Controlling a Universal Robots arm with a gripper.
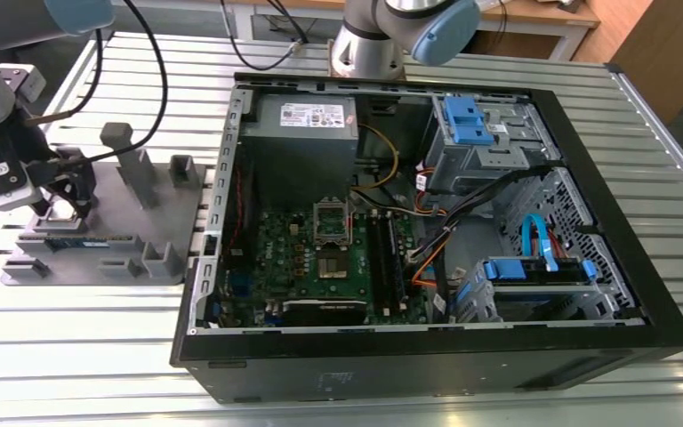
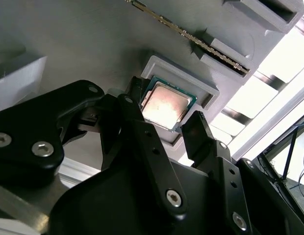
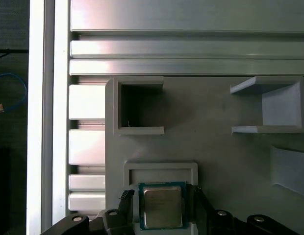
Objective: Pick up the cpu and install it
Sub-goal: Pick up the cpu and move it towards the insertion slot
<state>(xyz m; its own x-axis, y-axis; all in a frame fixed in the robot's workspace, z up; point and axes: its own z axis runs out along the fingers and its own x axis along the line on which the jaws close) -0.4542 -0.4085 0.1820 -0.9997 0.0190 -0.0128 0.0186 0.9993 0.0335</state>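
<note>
Right under your gripper (image 3: 161,195) the cpu (image 3: 163,209) lies flat, silver top up, in its shallow square pocket (image 3: 161,169) on the grey holder tray (image 3: 215,147). The black fingers (image 3: 125,197) stand apart on either side of the chip with a gap at each edge, so nothing is clamped. Just beyond, on the same tray, you see a memory stick (image 2: 171,25) held in slotted blocks, and further off, toward the exterior view's right, the open computer case (image 1: 437,360) lies on the table (image 1: 81,356) with its motherboard socket (image 1: 333,222) facing up.
</note>
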